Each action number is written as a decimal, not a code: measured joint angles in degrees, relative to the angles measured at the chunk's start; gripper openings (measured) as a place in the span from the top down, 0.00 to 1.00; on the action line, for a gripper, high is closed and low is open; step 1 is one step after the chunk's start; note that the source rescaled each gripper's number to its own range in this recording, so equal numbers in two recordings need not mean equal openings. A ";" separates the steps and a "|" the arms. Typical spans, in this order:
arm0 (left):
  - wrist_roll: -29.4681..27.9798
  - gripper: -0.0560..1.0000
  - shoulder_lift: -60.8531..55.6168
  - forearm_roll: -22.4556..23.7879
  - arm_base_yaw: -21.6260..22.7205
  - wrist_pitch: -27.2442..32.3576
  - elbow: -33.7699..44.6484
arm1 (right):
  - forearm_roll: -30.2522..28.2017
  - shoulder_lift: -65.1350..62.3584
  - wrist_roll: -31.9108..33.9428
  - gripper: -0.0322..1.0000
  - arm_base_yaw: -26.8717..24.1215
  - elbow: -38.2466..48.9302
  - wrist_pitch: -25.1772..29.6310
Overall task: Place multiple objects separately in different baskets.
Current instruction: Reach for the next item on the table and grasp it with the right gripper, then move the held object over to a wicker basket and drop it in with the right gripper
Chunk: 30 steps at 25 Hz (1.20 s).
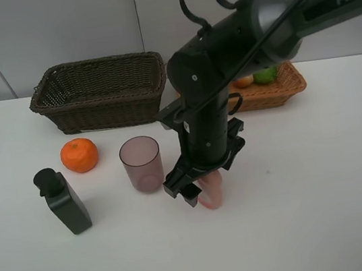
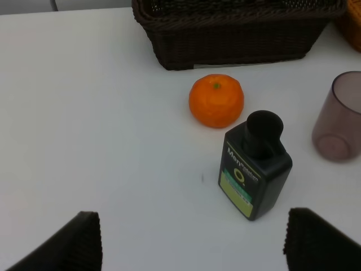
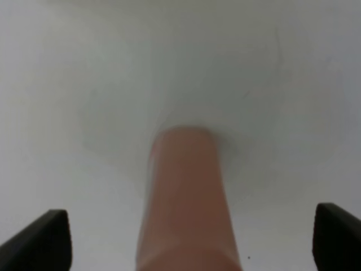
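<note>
We see right gripper [image 3: 186,240] wide open astride the pink bottle [image 1: 211,194] on the table [image 1: 325,189] beside the empty mauve cup [image 1: 141,163], left gripper [image 2: 197,240] open near the black pump bottle [image 2: 254,175] labelled "Men…", and peach [image 1: 244,82] plus green fruit [image 1: 265,76] in the tan basket [image 1: 283,90].

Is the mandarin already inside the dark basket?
No, the mandarin sits on the table in front of the dark basket, near the black pump bottle.

The mandarin [image 1: 79,155] lies before the deep basket [image 1: 101,105], the cup [image 1: 142,164] to its right. The pump bottle [image 1: 65,204] stands before the mandarin
</note>
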 joint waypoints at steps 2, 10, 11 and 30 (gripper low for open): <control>0.00 0.14 0.00 0.00 0.00 0.00 0.00 | 0.00 0.00 0.00 0.05 0.00 0.00 -0.25; 0.00 0.14 0.00 0.00 0.00 0.00 0.00 | 0.00 0.50 0.00 0.19 0.00 0.00 -0.37; 0.00 0.14 0.00 0.00 0.00 0.00 0.00 | 0.00 0.57 0.00 0.26 0.00 0.00 -0.37; 0.00 0.14 0.00 0.00 0.00 0.00 0.00 | 1.03 0.57 -0.05 0.95 0.00 0.00 -0.42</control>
